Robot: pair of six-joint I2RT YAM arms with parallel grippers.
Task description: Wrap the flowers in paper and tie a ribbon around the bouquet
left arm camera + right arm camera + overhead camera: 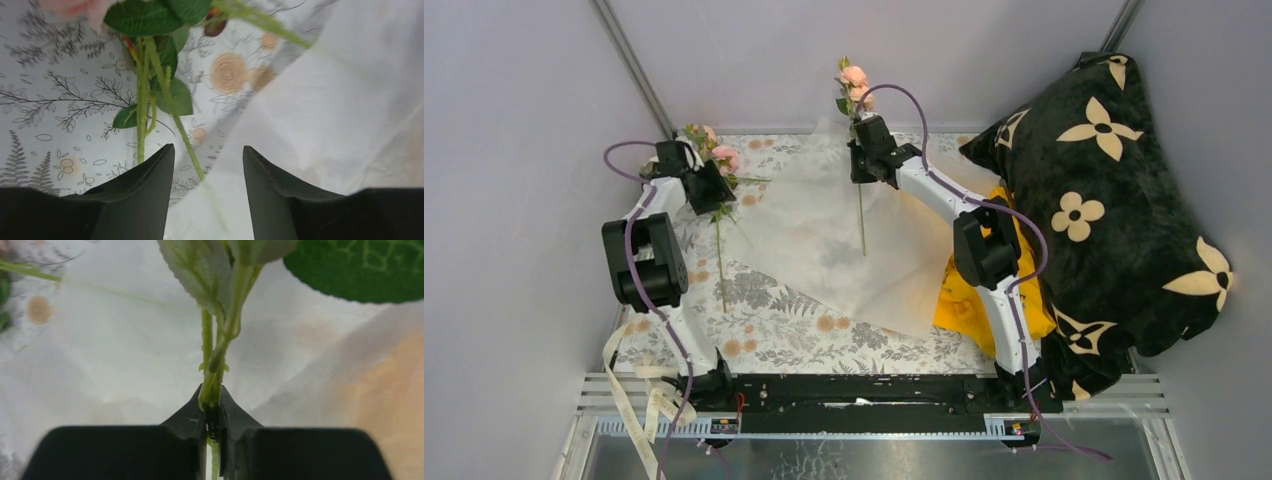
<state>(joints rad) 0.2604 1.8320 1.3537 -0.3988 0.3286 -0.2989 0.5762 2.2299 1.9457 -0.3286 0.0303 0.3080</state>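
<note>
Grey walls are enclosing a leaf-printed surface point(794, 320), with the paper point(824, 240) lying spread at its middle. Gathering seems to be in hand: right jaws are pinching one stem of the flowers point(855, 85) upright over the sheet, and left jaws are standing open above a second bunch point(714, 155) at far left. Next, both are needing to be laid together on the paper.

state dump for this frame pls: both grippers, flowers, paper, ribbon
left gripper: open, a green stem lying below its fingers
right gripper: shut on the raised sprig's stem
raised sprig: pink blooms on top, stem hanging down over the paper
second sprig: at the left gripper, stem beside the paper's left edge
paper: spread out, not wrapped
ribbon: loose at the near left table edge, untied
</note>
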